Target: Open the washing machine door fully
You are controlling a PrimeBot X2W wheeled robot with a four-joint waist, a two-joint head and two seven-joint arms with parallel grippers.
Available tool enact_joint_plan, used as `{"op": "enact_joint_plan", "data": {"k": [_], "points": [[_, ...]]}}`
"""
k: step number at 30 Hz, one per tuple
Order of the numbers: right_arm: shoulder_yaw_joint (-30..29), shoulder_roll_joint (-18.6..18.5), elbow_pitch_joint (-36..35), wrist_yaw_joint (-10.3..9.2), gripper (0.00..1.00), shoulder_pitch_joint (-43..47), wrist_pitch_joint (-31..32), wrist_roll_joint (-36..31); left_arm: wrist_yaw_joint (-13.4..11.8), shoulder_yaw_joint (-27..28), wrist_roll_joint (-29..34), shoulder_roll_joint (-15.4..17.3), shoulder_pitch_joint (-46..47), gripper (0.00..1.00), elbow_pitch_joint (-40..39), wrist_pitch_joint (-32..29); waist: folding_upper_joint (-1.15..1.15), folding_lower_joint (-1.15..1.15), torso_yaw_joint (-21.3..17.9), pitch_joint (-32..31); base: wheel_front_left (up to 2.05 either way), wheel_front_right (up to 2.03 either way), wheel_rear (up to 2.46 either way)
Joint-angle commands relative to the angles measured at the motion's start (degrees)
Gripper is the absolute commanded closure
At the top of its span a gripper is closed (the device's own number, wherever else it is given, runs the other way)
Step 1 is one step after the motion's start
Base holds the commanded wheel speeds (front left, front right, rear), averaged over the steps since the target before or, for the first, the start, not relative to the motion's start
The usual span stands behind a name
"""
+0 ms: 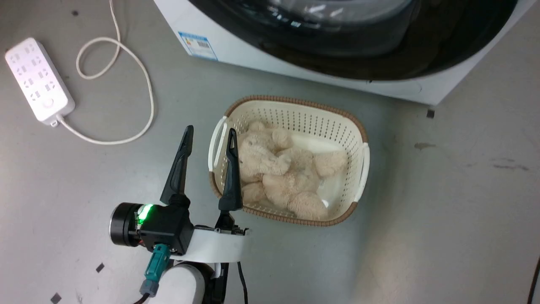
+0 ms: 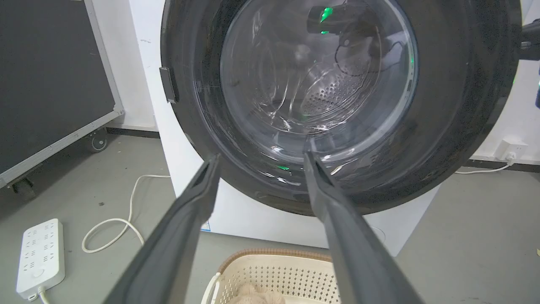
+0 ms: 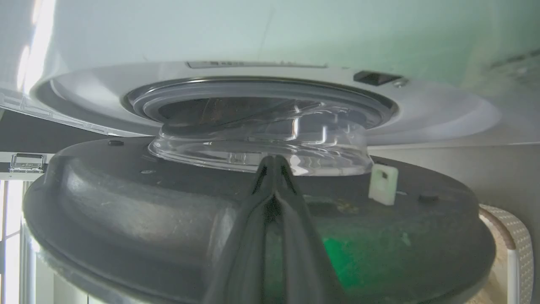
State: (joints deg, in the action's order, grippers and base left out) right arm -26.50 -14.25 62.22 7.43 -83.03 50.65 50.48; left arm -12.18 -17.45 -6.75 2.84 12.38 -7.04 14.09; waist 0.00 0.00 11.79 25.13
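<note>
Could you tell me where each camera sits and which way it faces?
Head view: on the head, down at floor, basket and open left gripper.
Left wrist view: along its spread fingers at the washing machine door, outer face.
Right wrist view: along the shut right gripper at the door's inner side.
Head and left wrist share the power strip.

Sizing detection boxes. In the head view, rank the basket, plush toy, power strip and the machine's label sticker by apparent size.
Largest to smallest:
1. basket
2. plush toy
3. power strip
4. label sticker
No close calls.
</note>
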Motion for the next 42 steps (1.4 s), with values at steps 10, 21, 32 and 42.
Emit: {"op": "enact_joint_plan", "data": {"k": [10,21,32,42], "points": [[0.72,5.81,-3.05,0.06,1.00,12.81,6.56,2.91,3.48,2.11,-3.93,0.04,-3.62,0.00,4.22,0.91,0.00,0.00,-1.26,-9.14,0.00,0.00,0.00],[5.60,11.32,-10.86,0.06,1.00,28.93,14.56,9.54,8.60,4.11,-5.79,1.36,-7.66,0.00,8.63,0.91,0.00,0.00,-1.05,-17.57,0.00,0.00,0.00],[34.45,11.37,-20.60,0.06,1.00,44.43,8.41,32.60,10.72,3.88,-7.47,2.52,-9.28,0.00,10.83,0.45,0.00,0.00,1.14,-20.07,0.00,0.00,0.00],[43.42,10.71,-30.96,0.06,0.00,47.91,-6.34,34.14,10.69,3.91,-8.19,3.62,-9.55,0.00,10.46,-1.12,0.00,0.00,0.80,-20.15,0.00,0.00,0.00]]}}
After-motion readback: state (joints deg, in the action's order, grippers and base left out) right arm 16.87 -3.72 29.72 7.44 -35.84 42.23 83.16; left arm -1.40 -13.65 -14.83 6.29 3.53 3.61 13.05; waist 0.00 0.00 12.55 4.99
